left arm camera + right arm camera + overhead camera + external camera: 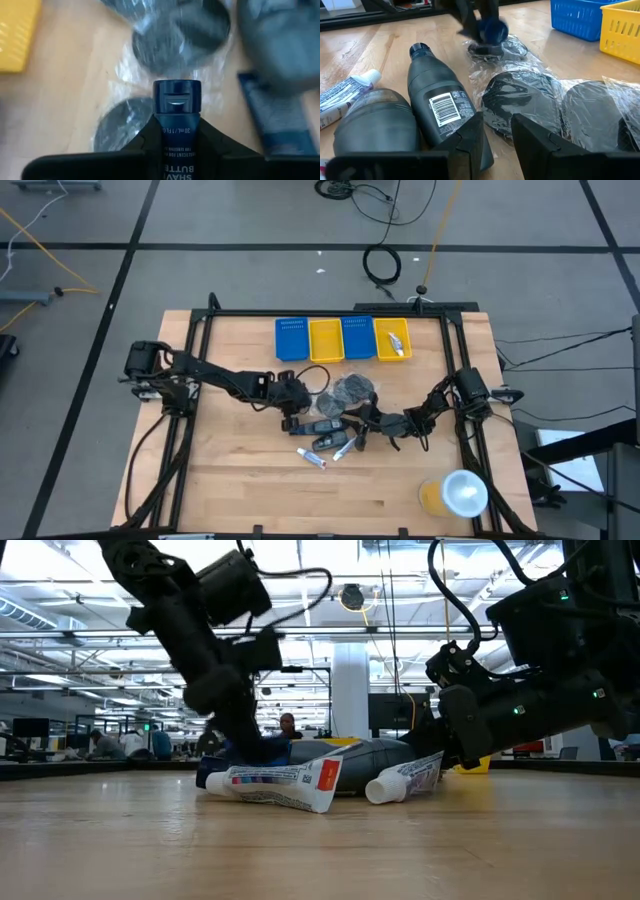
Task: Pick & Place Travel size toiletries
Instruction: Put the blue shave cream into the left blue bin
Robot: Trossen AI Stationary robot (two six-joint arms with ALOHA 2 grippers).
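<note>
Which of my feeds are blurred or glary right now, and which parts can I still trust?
Left wrist view: the dark blue tube between the left gripper fingers is sharp, label legible; everything beyond is blurred. Right wrist view: the dark bottle is crisp, plastic wrap on the grey discs glints, the left arm's end is smeared. Low view: bright ceiling lights backlight both arms into silhouettes.

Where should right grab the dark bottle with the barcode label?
Across the body of the dark bottle near the label, coming from above: it lies flat on the table, rounded sides exposed. The right gripper is open beside it; a second bottle crowds one side.
</note>
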